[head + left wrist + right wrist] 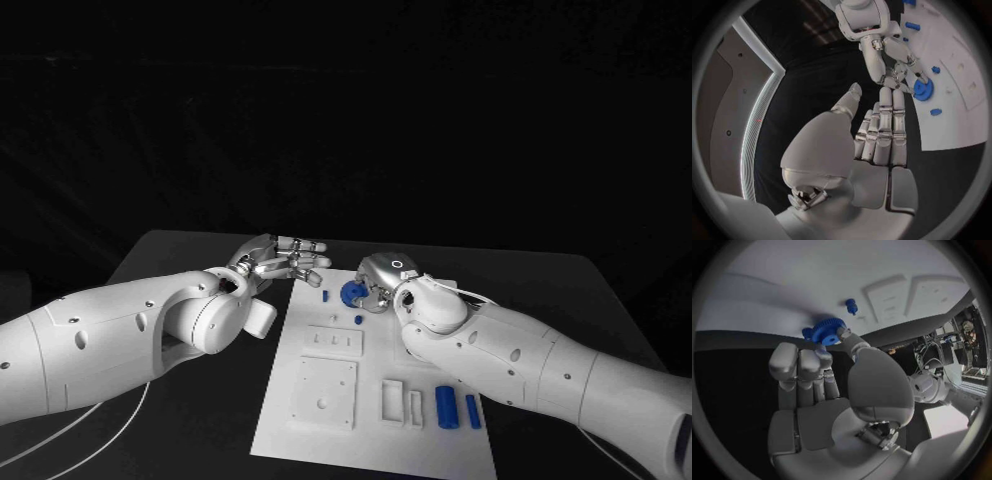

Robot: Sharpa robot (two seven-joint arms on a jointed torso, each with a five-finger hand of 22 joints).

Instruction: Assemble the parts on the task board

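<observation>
Right hand [382,283] pinches the blue gear [827,330] between thumb and fingertips, at the far end of the task board [378,400]. Left hand [283,259] holds nothing, fingers extended side by side, just off the board's far-left corner. Gear is toothed and round.

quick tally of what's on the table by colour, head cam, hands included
Blue parts: 5 – gear, small piece, small peg, two cylinders
White task board: 1
Silver hands: 2 – left hand, right hand
Total: 8
</observation>
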